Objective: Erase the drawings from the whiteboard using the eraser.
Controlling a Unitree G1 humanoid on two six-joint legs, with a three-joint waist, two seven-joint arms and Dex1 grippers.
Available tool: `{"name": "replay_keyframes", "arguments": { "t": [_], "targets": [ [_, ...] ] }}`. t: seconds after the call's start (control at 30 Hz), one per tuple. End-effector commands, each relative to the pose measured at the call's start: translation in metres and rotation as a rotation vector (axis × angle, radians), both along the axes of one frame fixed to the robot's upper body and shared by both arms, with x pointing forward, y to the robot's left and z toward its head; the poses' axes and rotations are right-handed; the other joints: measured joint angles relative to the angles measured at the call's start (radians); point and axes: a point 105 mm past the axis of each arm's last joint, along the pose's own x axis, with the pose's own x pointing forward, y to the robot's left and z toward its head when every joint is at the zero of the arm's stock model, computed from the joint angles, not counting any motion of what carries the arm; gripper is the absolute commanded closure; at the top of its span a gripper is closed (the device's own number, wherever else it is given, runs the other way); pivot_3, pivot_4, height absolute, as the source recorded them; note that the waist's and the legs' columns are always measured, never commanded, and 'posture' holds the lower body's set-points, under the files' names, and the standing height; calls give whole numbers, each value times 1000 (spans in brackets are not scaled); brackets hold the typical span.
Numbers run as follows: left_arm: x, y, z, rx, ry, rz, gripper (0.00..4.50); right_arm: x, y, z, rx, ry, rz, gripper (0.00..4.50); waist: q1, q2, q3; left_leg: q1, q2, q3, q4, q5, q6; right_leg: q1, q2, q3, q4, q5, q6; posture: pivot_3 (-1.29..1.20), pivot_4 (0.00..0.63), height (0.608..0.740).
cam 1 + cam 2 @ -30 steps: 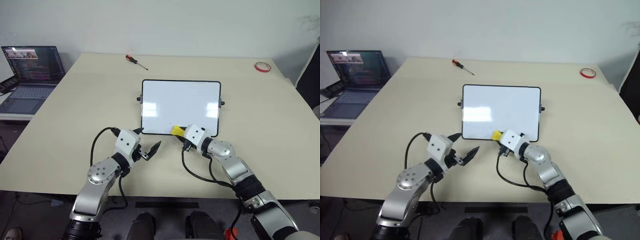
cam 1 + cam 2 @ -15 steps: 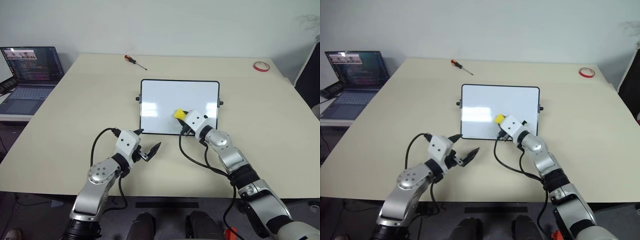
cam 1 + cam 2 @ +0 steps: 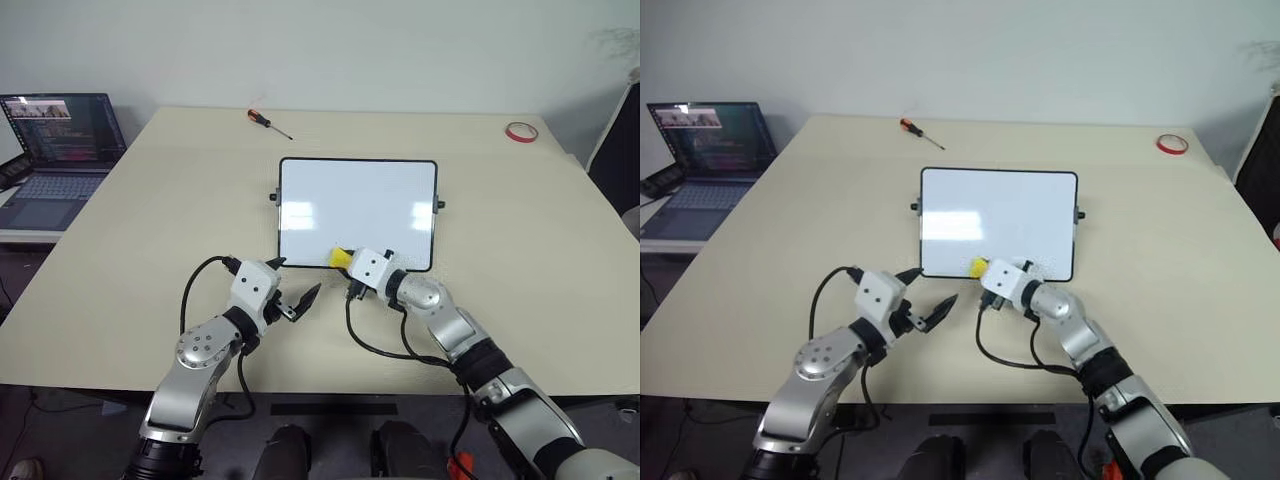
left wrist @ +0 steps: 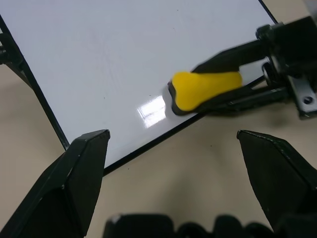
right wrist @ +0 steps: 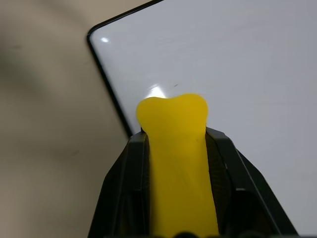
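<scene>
The whiteboard (image 3: 357, 205) lies flat in the middle of the beige table. Its glossy white face is blank apart from faint smears, with no drawings in view. The yellow eraser (image 3: 341, 258) is pressed on the board's near edge, left of centre. My right gripper (image 3: 347, 263) is shut on it. In the right wrist view the eraser (image 5: 176, 148) sticks out between the two black fingers over the whiteboard (image 5: 237, 64). My left gripper (image 3: 293, 280) hovers open and empty over the table just in front of the board's near left corner. The left wrist view shows the eraser (image 4: 205, 89) ahead of it.
A laptop (image 3: 60, 140) stands open on a side surface at the far left. A screwdriver (image 3: 270, 122) lies near the table's back edge, and a red tape ring (image 3: 521, 131) sits at the back right corner. Black cables loop from both wrists.
My right gripper carried the eraser up onto the board, then back down and left to its near edge. The left arm stayed still.
</scene>
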Motion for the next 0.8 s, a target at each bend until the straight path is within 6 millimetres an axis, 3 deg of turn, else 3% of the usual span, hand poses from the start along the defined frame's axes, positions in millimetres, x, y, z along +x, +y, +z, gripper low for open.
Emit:
{"name": "replay_keyframes", "arguments": {
  "t": [0.03, 0.3, 0.47, 0.63, 0.73, 0.8],
  "targets": [
    [1, -5, 13, -9, -57, -18, 0, 25, -30, 21, 39, -81, -176, 3293, 5, 0, 0, 0, 0, 0, 0, 0, 0, 0, 0, 0, 0, 0, 0, 0, 150, 740],
    [-1, -4, 13, -12, -56, -10, 0, 13, -26, -1, 3, -27, -124, 3293, 8, 0, 0, -3, -1, -1, -1, 0, 0, -1, 0, 0, -1, 1, -3, 0, 150, 740],
    [-1, -4, 13, -11, -57, -13, 0, 2, -27, 13, 119, -15, -85, 3293, 8, 0, 1, -3, -1, -1, -1, 0, 0, -1, -1, 0, -2, 1, -2, 0, 150, 740],
    [2, -3, 18, -12, -69, -16, 0, -27, -26, 27, 255, 121, -1, 3293, 9, 0, 2, -8, -1, -3, -2, 0, 0, -5, -1, -1, -3, 1, -2, 0, 150, 740],
    [5, -7, 21, -18, -78, -35, 0, -44, -35, 35, 269, 133, -17, 3293, 9, 0, 3, -21, -2, -5, -1, 0, -1, -19, -1, -1, 0, 2, -4, 0, 150, 740],
    [8, -12, 23, -30, -83, -58, 0, -51, -48, 35, 276, 158, -75, 3293, 9, 0, 3, -21, -2, -6, -2, 0, -1, -19, -1, -2, 0, 2, -4, 0, 150, 740]
  ]
}}
